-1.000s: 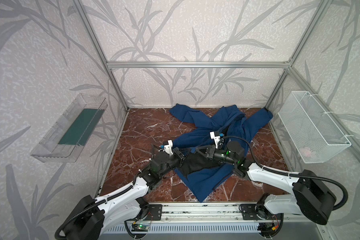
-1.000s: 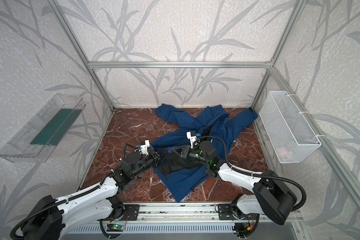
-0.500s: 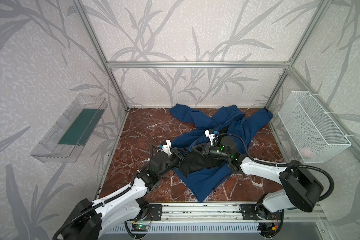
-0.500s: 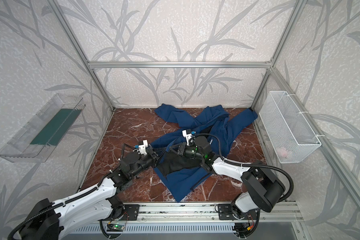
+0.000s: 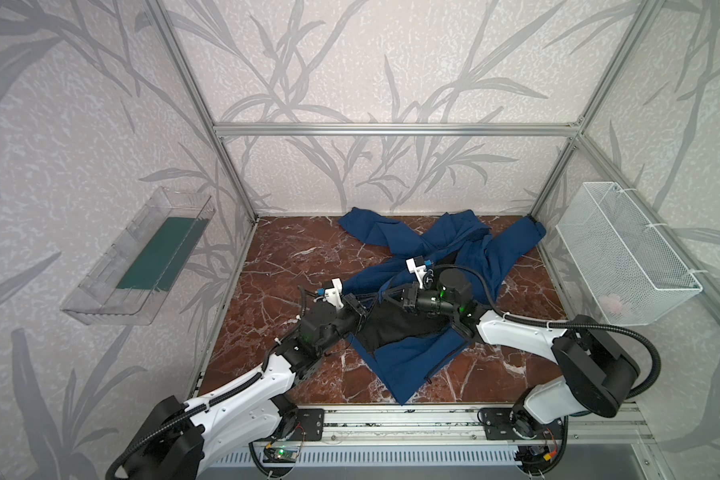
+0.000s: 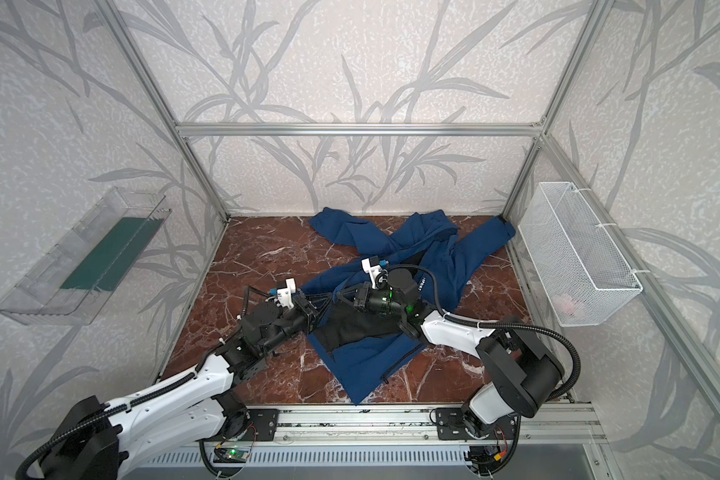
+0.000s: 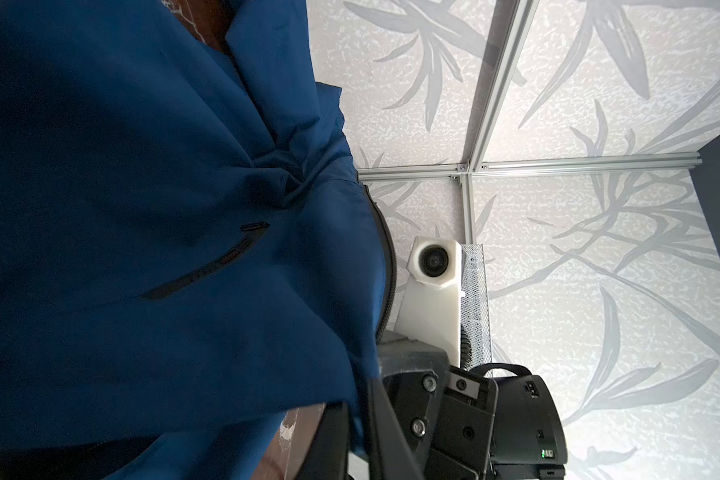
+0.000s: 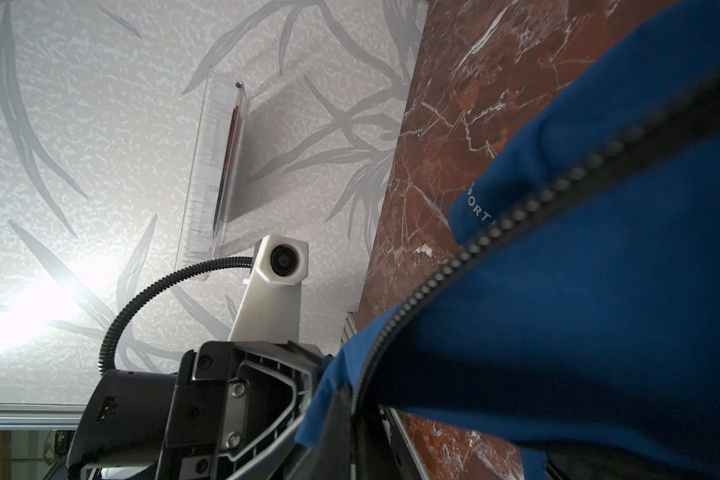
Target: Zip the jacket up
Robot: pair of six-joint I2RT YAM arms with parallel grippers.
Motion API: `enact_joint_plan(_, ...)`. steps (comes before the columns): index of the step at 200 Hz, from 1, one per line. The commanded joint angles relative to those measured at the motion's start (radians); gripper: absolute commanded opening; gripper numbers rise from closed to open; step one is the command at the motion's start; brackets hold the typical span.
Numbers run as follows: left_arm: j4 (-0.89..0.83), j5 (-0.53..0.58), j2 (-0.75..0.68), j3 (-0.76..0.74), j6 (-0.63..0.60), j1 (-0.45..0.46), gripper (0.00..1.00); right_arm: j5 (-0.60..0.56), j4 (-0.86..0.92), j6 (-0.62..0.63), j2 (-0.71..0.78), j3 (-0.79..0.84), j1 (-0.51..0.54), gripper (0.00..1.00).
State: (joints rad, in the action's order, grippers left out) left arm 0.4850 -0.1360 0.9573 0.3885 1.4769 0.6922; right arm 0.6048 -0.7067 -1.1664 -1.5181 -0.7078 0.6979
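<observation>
jacket [image 5: 429, 266] lies crumpled mid-surface [image 5: 292, 257], zipper edge stretched between the two meeting hands; right hand [image 5: 395, 296] pinches the toothed edge, left hand [image 5: 360, 309] seems to grip the facing edge loosely, though i cannot tell for sure

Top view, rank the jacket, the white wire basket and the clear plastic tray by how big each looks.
In a top view:
1. the jacket, largest
2. white wire basket and clear plastic tray look about alike; both hang nearer the camera, so ranking them is unsure.
</observation>
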Motion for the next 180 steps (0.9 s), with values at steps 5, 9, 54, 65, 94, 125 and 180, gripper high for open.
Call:
enact_joint_plan(5,0.031,0.001,0.000,0.042,-0.010,0.001,0.17,0.038,-0.004,-0.003,-0.015,-0.016,0.003,0.00)
enact_joint_plan(9,0.030,-0.002,0.000,0.043,-0.010,0.001,0.17,0.039,-0.007,-0.006,-0.016,-0.015,0.003,0.00)
enact_joint_plan(54,0.036,-0.011,0.011,0.046,-0.010,0.001,0.29,0.057,0.051,0.011,-0.019,-0.047,0.004,0.00)
enact_joint_plan(65,0.035,-0.012,0.011,0.046,-0.009,0.001,0.31,0.062,0.079,0.017,-0.019,-0.057,0.003,0.00)
enact_joint_plan(94,0.031,-0.014,0.014,0.043,-0.013,0.001,0.32,0.083,0.157,0.044,-0.022,-0.085,0.004,0.00)
enact_joint_plan(125,0.025,-0.019,0.017,0.046,-0.015,0.002,0.31,0.105,0.218,0.064,-0.032,-0.113,0.005,0.00)
enact_joint_plan(180,0.004,-0.025,0.018,0.049,-0.025,0.002,0.30,0.136,0.319,0.098,-0.044,-0.167,0.006,0.00)
